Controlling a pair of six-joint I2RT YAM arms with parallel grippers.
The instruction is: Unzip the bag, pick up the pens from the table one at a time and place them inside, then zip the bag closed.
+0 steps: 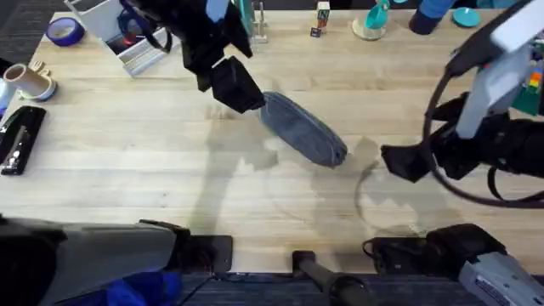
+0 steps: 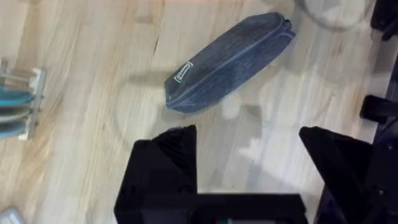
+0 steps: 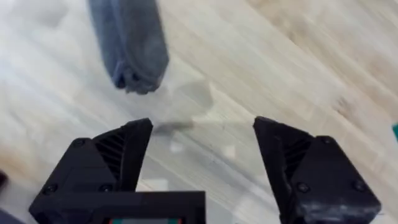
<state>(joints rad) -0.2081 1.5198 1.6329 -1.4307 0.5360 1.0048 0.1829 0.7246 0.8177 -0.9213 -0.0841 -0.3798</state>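
Note:
The grey-blue bag (image 1: 303, 129) lies slanted on the table (image 1: 153, 170), near its middle. In the left wrist view the bag (image 2: 229, 61) shows a zipper line running along its length that looks closed, and a small label near one end. My left gripper (image 1: 240, 89) hovers at the bag's far-left end, open with nothing between its fingers (image 2: 163, 163). The right gripper (image 1: 399, 161) is just right of the bag's near end, also open and empty. From the right wrist, the rounded end of the bag (image 3: 132, 45) lies beyond that gripper's own fingers (image 3: 119, 155). The pens are out of view.
A blue tape roll (image 1: 63, 31), a white box (image 1: 119, 36) and a paper roll (image 1: 31, 81) sit at the far left. A black stapler (image 1: 19, 138) lies at the left edge. Teal items (image 1: 374, 19) stand along the back edge. Bare wood lies in front of the bag.

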